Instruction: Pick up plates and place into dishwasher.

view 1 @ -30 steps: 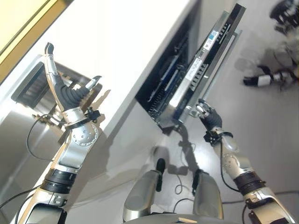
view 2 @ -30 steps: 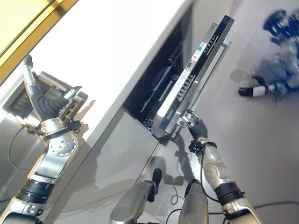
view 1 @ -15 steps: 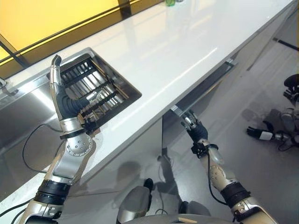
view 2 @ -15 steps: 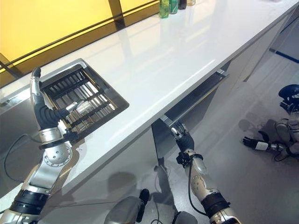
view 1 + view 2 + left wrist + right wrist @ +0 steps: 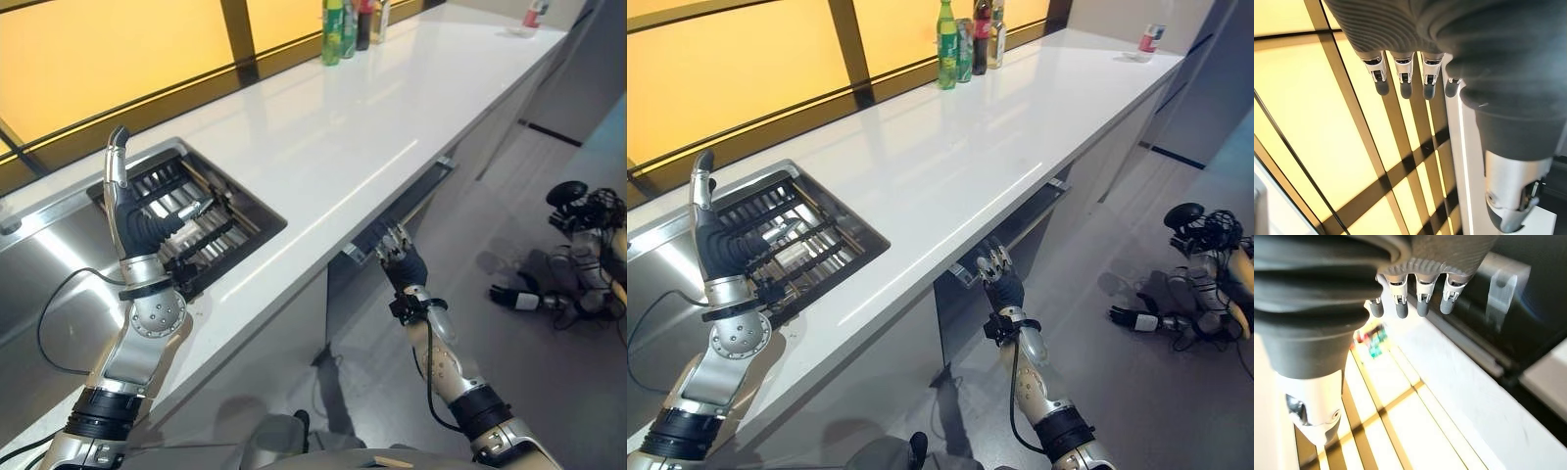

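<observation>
The dishwasher door (image 5: 416, 196) sits under the white counter (image 5: 323, 127), almost closed, with a narrow dark gap at its top. My right hand (image 5: 402, 264) is open, its straight fingers (image 5: 1420, 303) against the door's front just below the handle bar (image 5: 1498, 289). My left hand (image 5: 132, 230) is raised over the sink, open and holding nothing, fingers (image 5: 1403, 83) pointing up. A dark dish rack (image 5: 803, 235) lies in the sink behind it. I can make out no plate in the rack or in either hand.
A steel sink basin (image 5: 39, 255) lies at the left. Several bottles (image 5: 965, 34) stand at the counter's back edge and a can (image 5: 1152, 37) at its far end. Another robot (image 5: 1205, 255) lies on the floor at the right.
The camera has swung up along the counter. The dishwasher door has gone from wide open to almost closed, with my right hand following it. My left hand stays raised.
</observation>
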Controlling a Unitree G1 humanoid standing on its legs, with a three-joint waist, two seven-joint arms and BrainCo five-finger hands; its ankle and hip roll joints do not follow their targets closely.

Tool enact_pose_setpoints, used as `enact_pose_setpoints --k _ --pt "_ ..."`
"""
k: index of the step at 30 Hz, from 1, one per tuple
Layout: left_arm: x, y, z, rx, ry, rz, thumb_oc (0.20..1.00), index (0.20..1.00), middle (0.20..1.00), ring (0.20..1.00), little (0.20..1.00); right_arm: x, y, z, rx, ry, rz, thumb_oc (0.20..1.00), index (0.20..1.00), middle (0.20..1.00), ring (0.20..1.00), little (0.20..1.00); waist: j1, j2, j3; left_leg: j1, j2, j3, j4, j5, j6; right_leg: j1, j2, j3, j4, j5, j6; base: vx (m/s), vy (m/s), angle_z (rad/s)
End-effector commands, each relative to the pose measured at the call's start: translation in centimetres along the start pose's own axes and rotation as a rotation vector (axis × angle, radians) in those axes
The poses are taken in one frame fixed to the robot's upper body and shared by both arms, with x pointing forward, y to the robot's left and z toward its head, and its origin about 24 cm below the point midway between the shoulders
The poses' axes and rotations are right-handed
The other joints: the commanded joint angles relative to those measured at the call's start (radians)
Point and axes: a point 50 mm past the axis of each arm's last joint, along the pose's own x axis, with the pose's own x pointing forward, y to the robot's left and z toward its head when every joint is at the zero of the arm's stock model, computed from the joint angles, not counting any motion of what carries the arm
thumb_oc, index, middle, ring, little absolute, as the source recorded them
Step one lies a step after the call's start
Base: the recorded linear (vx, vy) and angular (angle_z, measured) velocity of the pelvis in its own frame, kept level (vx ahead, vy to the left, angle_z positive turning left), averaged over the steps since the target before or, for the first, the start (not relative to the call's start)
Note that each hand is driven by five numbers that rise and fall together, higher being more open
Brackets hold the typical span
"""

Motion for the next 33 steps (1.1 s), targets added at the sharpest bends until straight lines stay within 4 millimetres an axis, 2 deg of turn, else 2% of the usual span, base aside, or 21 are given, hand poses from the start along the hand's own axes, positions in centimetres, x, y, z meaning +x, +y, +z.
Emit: enact_pose_setpoints --k 1,5,8,11,16,21,23,25,26,29,30,33 --pt "0.6 0.7 1.0 0.017 -0.092 0.020 1.000 1.000 1.000 1.000 1.000 -0.9 -0.9 -0.2 -0.002 0.000 -0.123 1.000 1.000 1.000 1.000 1.000 -0.041 -0.019 -0.038 0.046 -0.039 0.004 -0.055 -0.085 0.094 -0.055 -0.049 0.059 -0.131 0.301 0.042 -0.02 -0.022 -0.18" --pt "0.6 0.8 1.1 0.020 -0.082 0.027 1.000 1.000 1.000 1.000 1.000 -1.6 -2.1 0.7 -0.016 -0.041 -0.236 1.000 1.000 1.000 1.000 1.000 -0.073 -0.022 -0.044 0.057 -0.033 0.025 -0.061 -0.092 0.093 -0.053 -0.044 0.081 -0.148 0.305 0.045 -0.02 0.003 -0.28" --pt "0.6 0.8 1.3 0.003 -0.083 0.044 1.000 1.000 1.000 1.000 1.000 -1.6 -1.5 2.5 -0.083 -0.136 -0.214 1.000 1.000 1.000 1.000 1.000 -0.082 -0.022 -0.050 0.056 -0.033 0.033 -0.060 -0.096 0.092 -0.052 -0.044 0.089 -0.163 0.303 0.046 -0.04 0.056 -0.23" --pt "0.4 0.7 1.4 -0.005 -0.071 0.080 1.000 1.000 1.000 1.000 1.000 -1.3 0.1 5.3 -0.170 -0.280 -0.141 1.000 1.000 1.000 1.000 1.000 -0.081 -0.022 -0.061 0.057 -0.038 0.036 -0.063 -0.100 0.093 -0.048 -0.043 0.090 -0.172 0.298 0.047 -0.03 0.101 -0.21" --pt "0.5 0.9 1.1 -0.033 -0.037 0.134 1.000 1.000 1.000 1.000 1.000 -1.1 3.3 8.8 -0.306 -0.454 0.036 1.000 1.000 1.000 1.000 1.000 -0.059 -0.029 -0.080 0.056 -0.052 0.013 -0.066 -0.101 0.100 -0.049 -0.032 0.087 -0.139 0.282 0.040 -0.02 0.104 0.00" --pt "0.5 1.3 0.8 -0.065 -0.008 0.143 1.000 1.000 1.000 1.000 1.000 -1.4 5.9 11.3 -0.395 -0.575 0.209 1.000 1.000 1.000 1.000 1.000 -0.030 -0.040 -0.090 0.039 -0.070 -0.034 -0.044 -0.099 0.112 -0.068 0.003 0.080 -0.035 0.253 0.019 -0.01 0.045 0.26" --pt "0.3 1.3 0.8 -0.079 -0.001 0.138 1.000 1.000 1.000 1.000 1.000 -1.9 6.8 12.1 -0.414 -0.612 0.287 1.000 1.000 1.000 1.000 1.000 -0.023 -0.045 -0.095 0.035 -0.078 -0.068 -0.049 -0.087 0.109 -0.066 0.034 0.102 -0.046 0.239 0.006 0.03 -0.048 0.51" --pt "0.3 0.9 0.9 -0.112 -0.002 0.120 1.000 1.000 1.000 1.000 1.000 -2.3 7.2 12.5 -0.450 -0.632 0.310 1.000 1.000 1.000 1.000 1.000 -0.021 -0.054 -0.108 0.023 -0.091 -0.118 -0.051 -0.076 0.100 -0.047 0.058 0.146 -0.128 0.228 -0.001 0.05 -0.116 0.73" --pt "0.4 0.8 1.1 -0.119 -0.006 0.115 1.000 1.000 1.000 1.000 1.000 -2.3 7.4 12.6 -0.455 -0.630 0.329 1.000 1.000 1.000 1.000 1.000 -0.020 -0.058 -0.113 0.021 -0.092 -0.131 -0.055 -0.073 0.092 -0.045 0.056 0.163 -0.163 0.241 0.004 0.06 -0.168 1.19" --pt "0.9 0.2 1.5 -0.143 -0.009 0.114 1.000 1.000 1.000 1.000 1.000 -1.6 8.9 12.8 -0.482 -0.629 0.376 1.000 1.000 1.000 1.000 1.000 -0.013 -0.062 -0.121 0.019 -0.069 -0.165 -0.076 -0.066 0.065 -0.051 0.061 0.194 -0.216 0.274 0.024 0.06 -0.201 1.02" --pt "1.1 0.0 1.6 -0.151 -0.007 0.106 1.000 1.000 1.000 1.000 1.000 -1.4 9.3 12.9 -0.479 -0.617 0.393 1.000 1.000 1.000 1.000 1.000 -0.007 -0.058 -0.124 0.014 -0.059 -0.180 -0.081 -0.061 0.058 -0.047 0.074 0.199 -0.220 0.245 0.016 0.04 -0.146 0.75" --pt "0.9 -0.1 1.9 -0.168 0.020 0.099 1.000 1.000 1.000 1.000 1.000 -1.2 9.8 12.8 -0.484 -0.575 0.438 1.000 1.000 1.000 1.000 1.000 0.021 -0.062 -0.143 0.002 -0.037 -0.196 -0.085 -0.047 0.029 -0.029 0.074 0.147 -0.252 0.223 0.005 0.01 -0.151 0.73"
